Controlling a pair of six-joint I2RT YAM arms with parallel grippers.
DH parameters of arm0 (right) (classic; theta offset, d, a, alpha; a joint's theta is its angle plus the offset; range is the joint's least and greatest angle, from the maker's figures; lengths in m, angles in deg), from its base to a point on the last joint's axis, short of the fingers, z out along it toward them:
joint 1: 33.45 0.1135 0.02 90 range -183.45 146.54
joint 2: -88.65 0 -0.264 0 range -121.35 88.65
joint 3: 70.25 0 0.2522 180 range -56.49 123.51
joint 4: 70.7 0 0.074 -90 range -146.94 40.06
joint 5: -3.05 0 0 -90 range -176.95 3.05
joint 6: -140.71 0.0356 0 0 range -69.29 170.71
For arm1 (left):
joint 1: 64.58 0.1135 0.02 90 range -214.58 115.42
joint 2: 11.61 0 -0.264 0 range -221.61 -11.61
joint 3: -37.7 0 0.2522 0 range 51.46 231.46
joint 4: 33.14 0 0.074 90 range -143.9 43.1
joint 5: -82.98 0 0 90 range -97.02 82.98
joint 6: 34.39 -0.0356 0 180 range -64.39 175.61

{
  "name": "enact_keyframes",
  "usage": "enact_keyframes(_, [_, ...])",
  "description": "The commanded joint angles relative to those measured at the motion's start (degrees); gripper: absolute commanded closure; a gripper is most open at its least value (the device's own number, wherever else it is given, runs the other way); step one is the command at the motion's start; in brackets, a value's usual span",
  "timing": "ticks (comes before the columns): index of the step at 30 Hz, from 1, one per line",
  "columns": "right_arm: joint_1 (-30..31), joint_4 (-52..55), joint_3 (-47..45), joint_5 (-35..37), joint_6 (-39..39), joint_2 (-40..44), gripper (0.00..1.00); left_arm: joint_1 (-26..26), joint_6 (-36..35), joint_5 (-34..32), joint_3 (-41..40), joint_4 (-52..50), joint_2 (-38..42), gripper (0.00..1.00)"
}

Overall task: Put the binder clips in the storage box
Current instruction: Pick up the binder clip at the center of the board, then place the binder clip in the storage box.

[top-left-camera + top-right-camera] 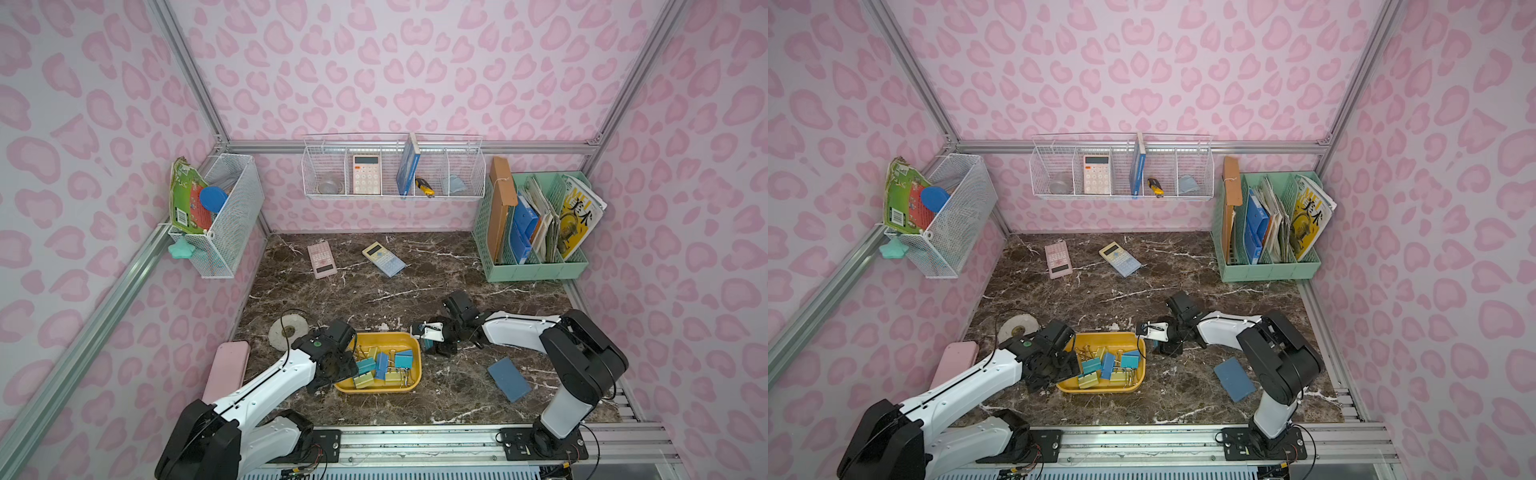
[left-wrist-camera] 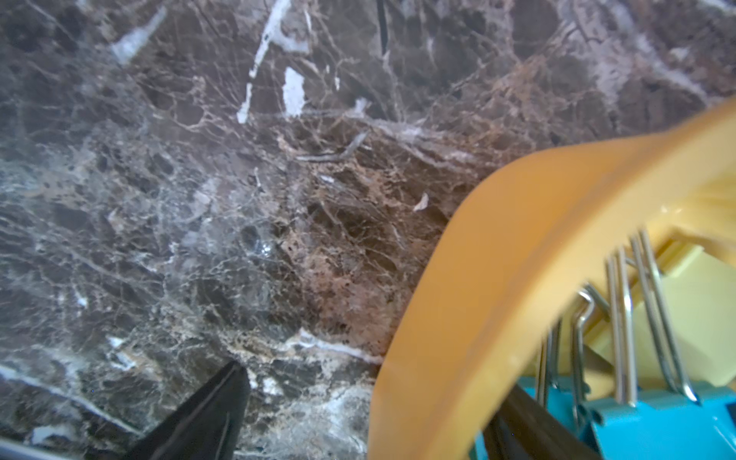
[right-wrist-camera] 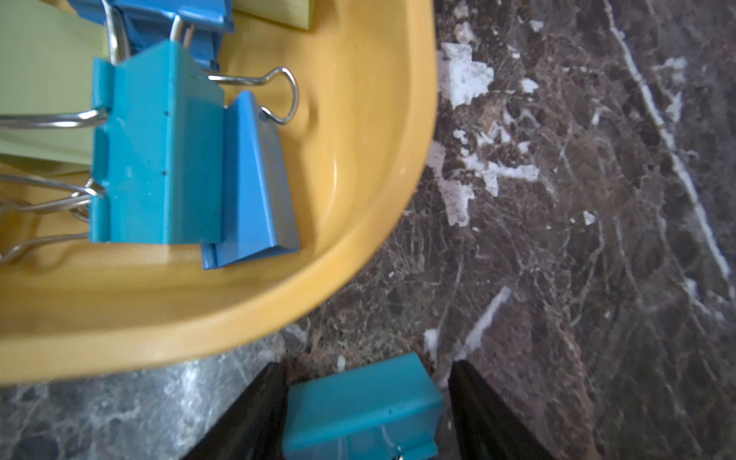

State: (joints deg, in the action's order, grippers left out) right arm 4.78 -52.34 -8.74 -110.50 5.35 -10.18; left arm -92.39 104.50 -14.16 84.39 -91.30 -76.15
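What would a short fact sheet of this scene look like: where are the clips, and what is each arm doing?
Storage box: shallow yellow plastic tray on the dark marble table
Clips inside: pile of teal, blue and pale yellow metal binder clips
Clip outside: one teal binder clip on the table, beside the tray's rim
Right jaws: open either side of that clip, slim gap on one side
Left jaws: open, straddling the tray's rim
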Motion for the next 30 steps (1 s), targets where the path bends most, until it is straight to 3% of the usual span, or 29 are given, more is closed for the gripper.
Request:
enact_keyframes(1, [-0.2,2.2,-0.7,1.8,0.5,-0.2,0.42,-0.1,-0.8,-0.3,0.0,-0.3,-0.1,0.07])
enact_keyframes(3, [-0.3,1.7,-1.1,1.8,1.1,0.0,0.47,-0.2,-0.8,-0.4,0.0,-0.2,-0.2,0.07])
enact_keyframes(5, [-0.4,2.3,-0.4,2.2,1.6,-0.5,0.6,-0.2,-0.8,-0.5,0.0,-0.3,-0.2,0.07])
enact_keyframes(7, [-0.5,2.8,0.2,2.5,2.5,-0.6,0.64,-0.3,-0.8,-0.5,0.1,-0.4,-0.2,0.07])
enact_keyframes(12, [-0.7,1.0,-0.8,4.2,4.6,3.6,0.65,-0.5,-0.7,-0.5,0.0,-0.5,0.0,0.07])
enact_keyframes(18, [0.4,7.2,2.8,7.0,5.6,11.5,0.63,-0.6,-0.6,-0.4,0.1,-0.5,-0.3,0.07])
enact_keyframes(24, [7.7,11.6,7.9,8.1,7.9,15.8,0.59,-0.6,-0.9,-0.2,0.4,-0.2,0.3,0.07])
enact_keyframes(30, [16.6,8.5,10.4,6.7,12.2,13.9,0.59,-0.6,-1.8,0.5,1.5,-0.1,4.2,0.05])
